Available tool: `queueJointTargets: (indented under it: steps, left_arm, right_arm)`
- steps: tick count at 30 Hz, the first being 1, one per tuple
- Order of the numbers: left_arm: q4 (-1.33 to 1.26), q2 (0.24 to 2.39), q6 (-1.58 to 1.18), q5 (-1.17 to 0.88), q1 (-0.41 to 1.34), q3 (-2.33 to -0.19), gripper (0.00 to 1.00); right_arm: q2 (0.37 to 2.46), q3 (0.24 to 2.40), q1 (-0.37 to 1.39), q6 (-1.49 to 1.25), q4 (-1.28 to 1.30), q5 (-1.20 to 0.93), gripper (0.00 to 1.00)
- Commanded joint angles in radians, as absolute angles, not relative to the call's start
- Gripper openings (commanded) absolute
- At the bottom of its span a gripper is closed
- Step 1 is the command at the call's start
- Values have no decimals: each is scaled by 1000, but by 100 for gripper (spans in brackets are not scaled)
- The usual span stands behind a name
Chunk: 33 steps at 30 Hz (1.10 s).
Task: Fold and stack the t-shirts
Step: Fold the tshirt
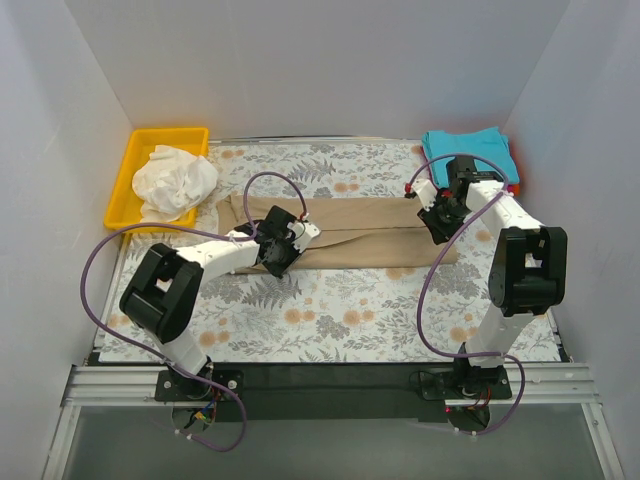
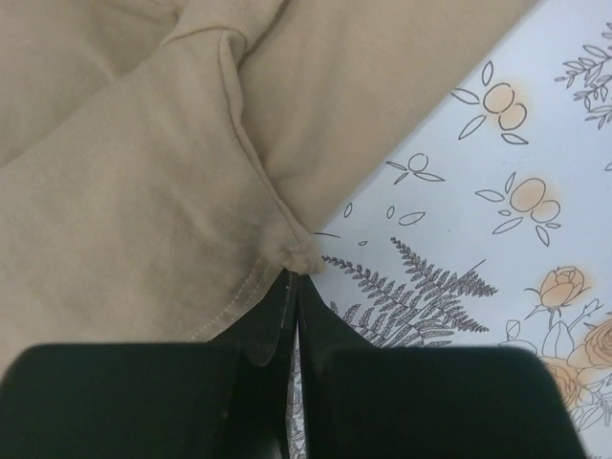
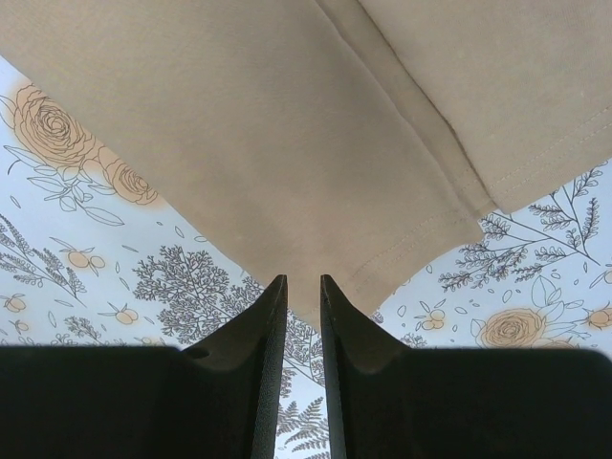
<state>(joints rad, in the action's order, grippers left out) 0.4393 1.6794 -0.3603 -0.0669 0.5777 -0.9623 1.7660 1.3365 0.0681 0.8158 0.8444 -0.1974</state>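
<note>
The tan t-shirt (image 1: 370, 235) lies folded into a long band across the middle of the table. My left gripper (image 1: 277, 258) is at its near edge toward the left end. In the left wrist view that gripper (image 2: 295, 273) is shut, with a puckered bit of the tan hem (image 2: 292, 251) pinched at the tips. My right gripper (image 1: 438, 226) is at the band's right end. In the right wrist view it (image 3: 303, 280) is closing on a corner of the tan cloth (image 3: 287, 124), which tapers down between the fingers. A white t-shirt (image 1: 175, 180) is crumpled in the bin. A folded teal t-shirt (image 1: 465, 148) lies at the back right.
The yellow bin (image 1: 125, 185) stands at the back left corner. The fern-and-flower printed cloth (image 1: 330, 310) covers the table. White walls close in the left, back and right sides. Purple cables loop from both arms over the table.
</note>
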Motion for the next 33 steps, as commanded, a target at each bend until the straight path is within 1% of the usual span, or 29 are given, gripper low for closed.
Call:
queueJointTargets:
  steps: [1, 9, 14, 18, 25, 31, 32, 33]
  left_arm:
    - [451, 1689, -376, -80, 583, -976, 0]
    - [566, 1583, -374, -72, 561, -1091, 0]
    - [555, 1597, -334, -61, 512, -1166, 0]
    - [494, 1658, -305, -45, 462, -1221, 0]
    - [387, 1853, -253, -49, 374, -1405, 0]
    - [339, 1997, -227, -78, 354, -1509, 0]
    - [342, 2006, -230, -74, 354, -1517, 4]
    - [347, 2016, -233, -72, 353, -1532, 9]
  right_arm:
    - [1746, 1332, 61, 825, 853, -218, 23]
    - [1727, 1324, 58, 830, 856, -224, 22]
    - [1733, 1324, 58, 833, 854, -224, 20]
    - [1741, 1338, 57, 825, 854, -230, 20]
    - [1758, 1348, 57, 815, 854, -245, 21]
    - [1767, 1348, 57, 807, 857, -250, 25]
    - [1766, 1345, 57, 807, 856, -249, 26]
    - [1764, 1344, 57, 808, 857, -245, 26]
